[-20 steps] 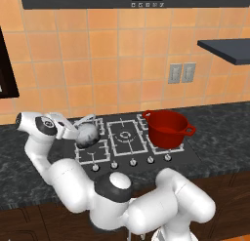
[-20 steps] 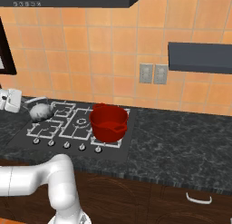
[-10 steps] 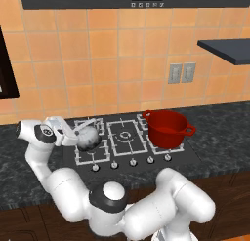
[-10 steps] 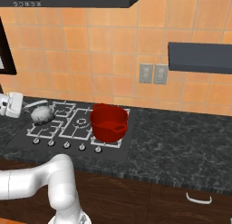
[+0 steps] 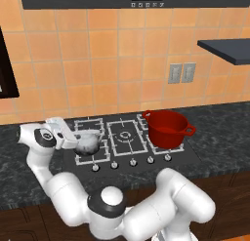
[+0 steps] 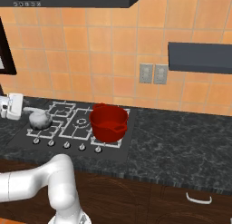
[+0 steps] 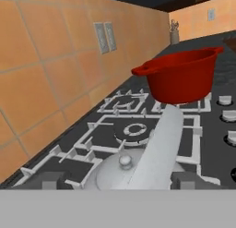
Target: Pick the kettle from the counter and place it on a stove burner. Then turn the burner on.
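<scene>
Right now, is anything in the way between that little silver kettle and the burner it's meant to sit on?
Nothing visible is in the way. The kettle already rests on the front left burner grate of the stove. The red pot stands on the right side, well apart. The gripper sits right beside the kettle, with no object between them.

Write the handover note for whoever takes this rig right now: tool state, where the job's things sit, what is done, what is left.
Tool: fingers apart on either side of the small silvery-grey metal kettle, no longer clamped as a moment ago, still level with its handle.
Kettle: sits on the small grey wire grate burner at the front left of the black stove top, lid and arched handle right before the hand camera.
Red two-handled pot: on the right-hand grates, untouched.
Done: kettle moved off the dark marbled stone counter onto the burner.
Left: back the tool away, then turn that burner's knob in the front row; which knob I cannot tell.
</scene>
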